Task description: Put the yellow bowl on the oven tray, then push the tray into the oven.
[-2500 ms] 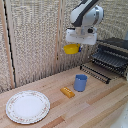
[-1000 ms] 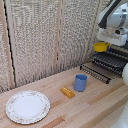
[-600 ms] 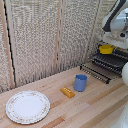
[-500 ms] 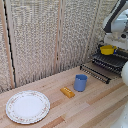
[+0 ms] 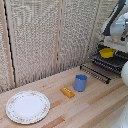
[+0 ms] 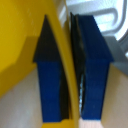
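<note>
Scene: A white Franka arm reaches in at the upper right of the exterior view, over a pale wooden table backed by woven screens.

Grabber: The grabber is clenched on the wall of the yellow dish; in the wrist view, one blue finger sits inside the bowl and the other outside, with the thin yellow rim running between them.

Dish position: The yellow dish sits at the right edge of the exterior view, low over or resting on the baking sheet. Whether it is touching cannot be told.

Key relation: The dish hangs directly beneath the jaws and the slatted tray lies directly beneath the dish, so the coming move is judged to be a release. The tray's long side runs from upper left to lower right in the frame, with the oven behind it.

Dish appearance: Small, round, bright yellow, upright, apparently empty.

Elsewhere: A blue cup, an orange-yellow block and a patterned white plate stand well apart to the exterior view's left.
</note>
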### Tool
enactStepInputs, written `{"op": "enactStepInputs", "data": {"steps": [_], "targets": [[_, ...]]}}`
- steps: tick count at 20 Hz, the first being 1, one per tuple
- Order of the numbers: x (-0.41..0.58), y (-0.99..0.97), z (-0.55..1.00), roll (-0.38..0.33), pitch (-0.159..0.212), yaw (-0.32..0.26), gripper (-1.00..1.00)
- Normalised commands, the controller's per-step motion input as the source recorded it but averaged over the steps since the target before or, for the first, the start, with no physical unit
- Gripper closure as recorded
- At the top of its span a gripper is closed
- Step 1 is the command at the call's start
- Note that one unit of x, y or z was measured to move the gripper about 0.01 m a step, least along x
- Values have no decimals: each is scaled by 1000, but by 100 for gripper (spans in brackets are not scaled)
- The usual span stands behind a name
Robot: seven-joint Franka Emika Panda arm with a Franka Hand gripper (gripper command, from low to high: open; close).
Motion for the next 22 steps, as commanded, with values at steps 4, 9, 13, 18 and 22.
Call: {"op": "enactStepInputs", "data": {"steps": [4,9,13,18,22], "targets": [[39,-622,42,30,32,-69,100],[29,-531,167,60,3,-44,100],[0,-15,0,0,0,0,-100],[0,125,-21,-28,0,3,-100],[66,432,165,-213,-28,12,-100]]}}
